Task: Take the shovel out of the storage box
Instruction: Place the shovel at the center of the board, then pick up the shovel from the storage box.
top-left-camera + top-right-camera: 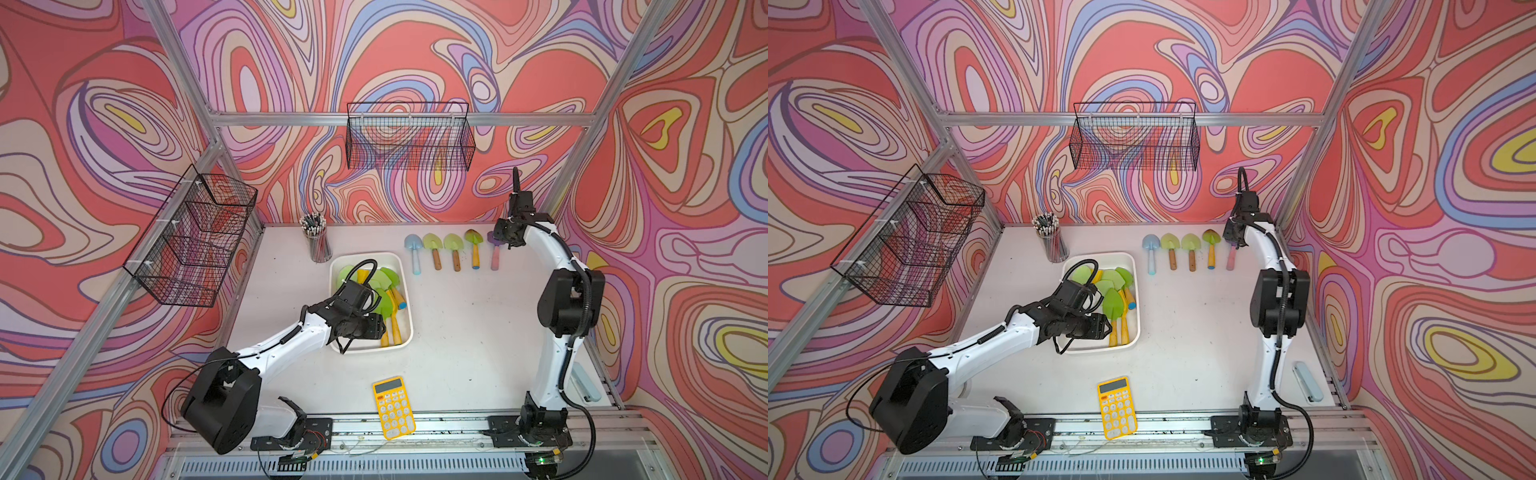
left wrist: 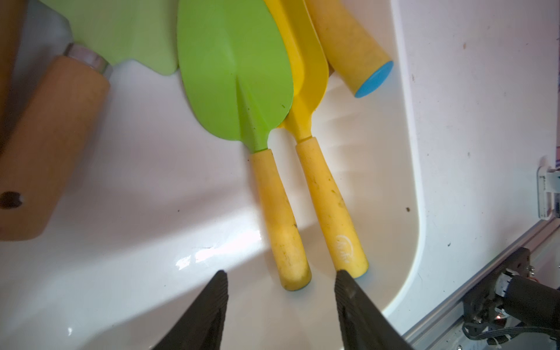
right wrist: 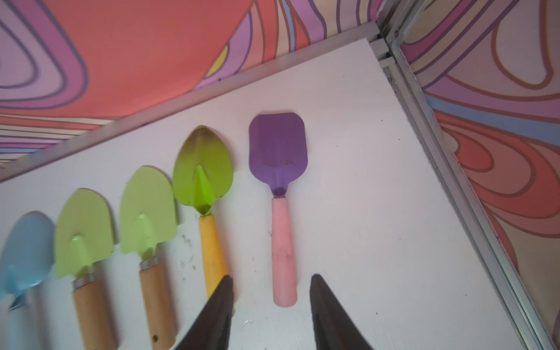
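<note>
The white storage box (image 1: 409,305) sits mid-table and holds several shovels. My left gripper (image 2: 282,274) hangs open inside it, nothing between its fingers. Just past its fingertips lie the handle ends of a green-bladed shovel (image 2: 236,75) and an all-yellow shovel (image 2: 306,75), side by side. A wood-handled shovel (image 2: 51,136) lies apart from them in the box (image 2: 151,188). My right gripper (image 3: 271,276) stands open at the back right, above the pink handle end of a purple shovel (image 3: 277,145), which lies flat on the table (image 3: 378,212).
A row of several shovels (image 1: 453,249) lies along the back of the table. A pencil cup (image 1: 318,243) stands behind the box. A yellow calculator (image 1: 394,407) lies at the front. Black wire baskets hang on the back wall (image 1: 409,137) and the left frame (image 1: 195,237).
</note>
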`<state>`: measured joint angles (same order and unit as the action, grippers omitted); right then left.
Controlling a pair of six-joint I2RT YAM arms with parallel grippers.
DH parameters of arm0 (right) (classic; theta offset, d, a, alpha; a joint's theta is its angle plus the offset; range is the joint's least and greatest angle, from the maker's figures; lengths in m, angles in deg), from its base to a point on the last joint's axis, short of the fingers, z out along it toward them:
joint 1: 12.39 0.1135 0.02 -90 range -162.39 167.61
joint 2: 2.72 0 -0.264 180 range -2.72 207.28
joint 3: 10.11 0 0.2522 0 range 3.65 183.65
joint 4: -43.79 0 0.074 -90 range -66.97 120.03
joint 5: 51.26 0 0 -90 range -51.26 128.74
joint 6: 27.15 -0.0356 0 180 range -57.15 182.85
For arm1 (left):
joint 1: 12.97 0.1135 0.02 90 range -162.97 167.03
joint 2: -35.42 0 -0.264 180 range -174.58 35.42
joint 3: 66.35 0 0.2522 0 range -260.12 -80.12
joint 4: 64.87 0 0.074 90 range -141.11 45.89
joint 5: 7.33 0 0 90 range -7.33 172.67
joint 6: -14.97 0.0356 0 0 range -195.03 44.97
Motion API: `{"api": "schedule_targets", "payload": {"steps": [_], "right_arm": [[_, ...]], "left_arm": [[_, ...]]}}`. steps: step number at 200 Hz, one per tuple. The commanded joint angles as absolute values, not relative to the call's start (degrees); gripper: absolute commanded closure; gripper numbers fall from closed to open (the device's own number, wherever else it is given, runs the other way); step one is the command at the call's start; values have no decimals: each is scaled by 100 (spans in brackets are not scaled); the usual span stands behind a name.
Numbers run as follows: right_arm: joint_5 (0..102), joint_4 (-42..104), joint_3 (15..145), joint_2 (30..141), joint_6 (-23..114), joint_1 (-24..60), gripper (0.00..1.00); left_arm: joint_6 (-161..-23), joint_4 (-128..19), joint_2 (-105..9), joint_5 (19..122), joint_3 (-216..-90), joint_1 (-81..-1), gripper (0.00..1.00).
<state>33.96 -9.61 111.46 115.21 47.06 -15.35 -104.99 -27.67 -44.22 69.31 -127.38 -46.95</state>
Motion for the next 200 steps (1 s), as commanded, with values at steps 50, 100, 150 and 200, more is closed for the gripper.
{"api": "schedule_targets", "payload": {"steps": [50,100,150,200], "right_arm": [[3915,-291,9710,10208,4424,-705,56],[4171,-135,9136,9692,4312,-403,56],[4121,-97,8812,9439,4300,-46,56],[4091,36,8618,9369,4258,26,56]], "left_arm": [[-10334,-2721,-5151,7361,-13191,-4918,41],[-10233,-2588,-5684,7622,-13499,-5022,41],[-10044,-2168,-6147,8067,-13780,-5112,41],[-9834,-1706,-6391,8409,-13959,-5112,44]]}}
